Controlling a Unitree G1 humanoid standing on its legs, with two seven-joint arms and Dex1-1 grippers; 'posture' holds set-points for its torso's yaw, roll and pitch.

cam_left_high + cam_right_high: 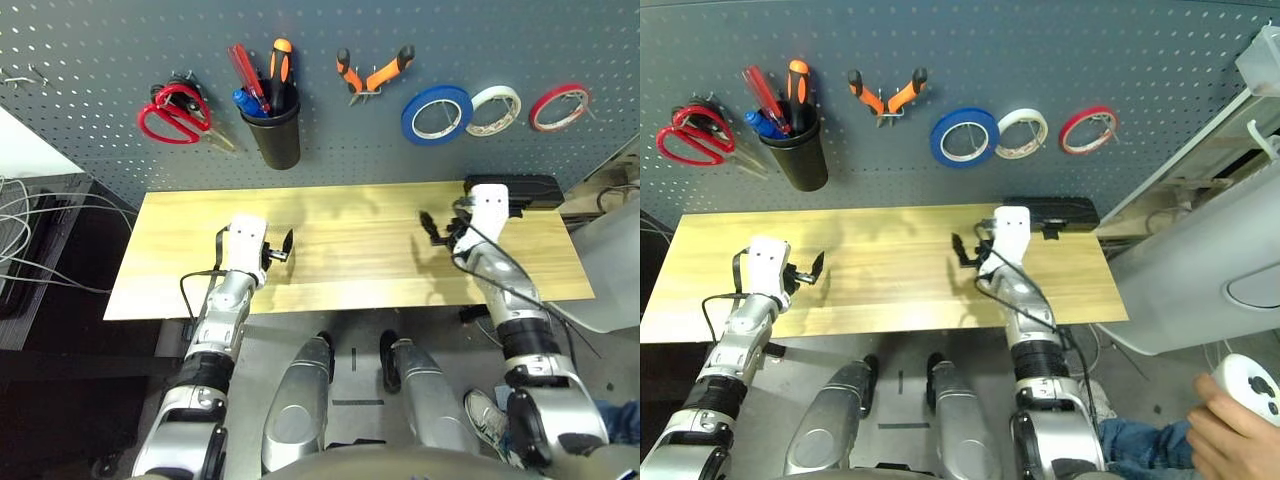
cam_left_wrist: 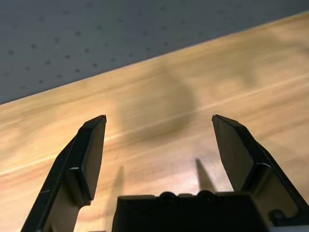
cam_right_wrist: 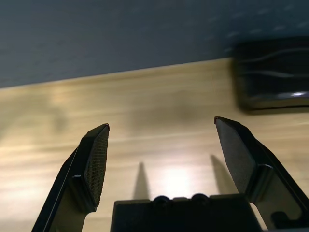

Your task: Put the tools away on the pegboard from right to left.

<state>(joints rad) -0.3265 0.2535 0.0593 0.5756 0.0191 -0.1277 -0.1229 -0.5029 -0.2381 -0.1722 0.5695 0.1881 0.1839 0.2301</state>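
A workshop-like robot test area is indicated. A dark grey pegboard hung with tools is mounted behind a wooden table, loose cables are seen at one side, and a controller is held in a person's hand.

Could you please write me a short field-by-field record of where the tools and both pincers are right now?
pegboard: holds all four tools
red-handled scissors: on hook, far left
screwdriver: in black cup
pliers: on hook
blue tape roll: hung beside white and red rolls
left pincer: open, empty, over table
right pincer: open, empty, over table
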